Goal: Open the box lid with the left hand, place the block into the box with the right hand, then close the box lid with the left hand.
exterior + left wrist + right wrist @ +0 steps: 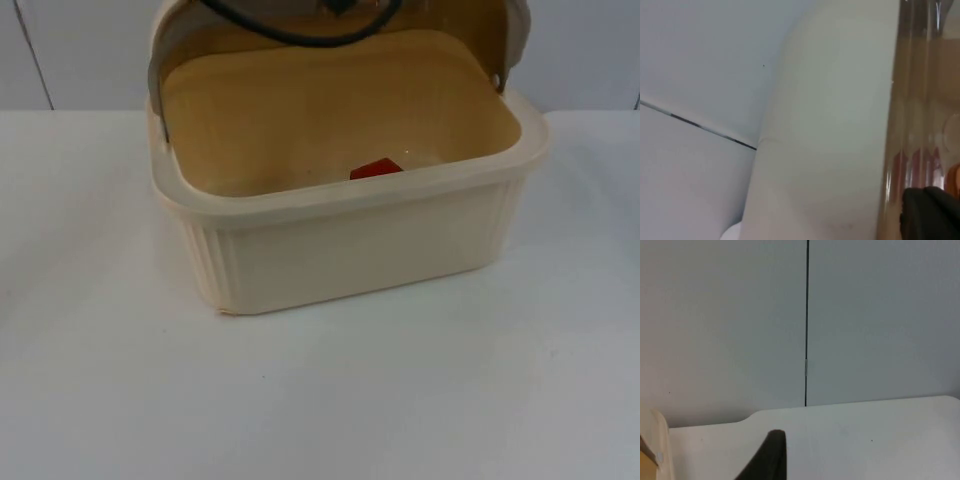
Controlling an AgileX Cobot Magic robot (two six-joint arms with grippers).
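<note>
Cream plastic dominates the top view: the box (340, 240) stands at the table's (320, 400) centre, with its translucent lid (175, 45) swung up at twelve o'clock. The red block (376, 168) lies on the box floor, toward the six o'clock wall, so the opening and the placing look finished; only the closing is left.

From the left wrist, the box's cream wall (825, 130) runs close alongside, with the lid's clear brownish edge (920, 100) right beside it and a black fingertip (930, 215) at that edge. Whether the left gripper clamps the lid I cannot tell.

From the right wrist, the table (865, 440), the grey partition (880, 315) and a sliver of box (652, 445) appear beyond one dark fingertip (767, 457); the right gripper waits apart from the box, its state unreadable.
</note>
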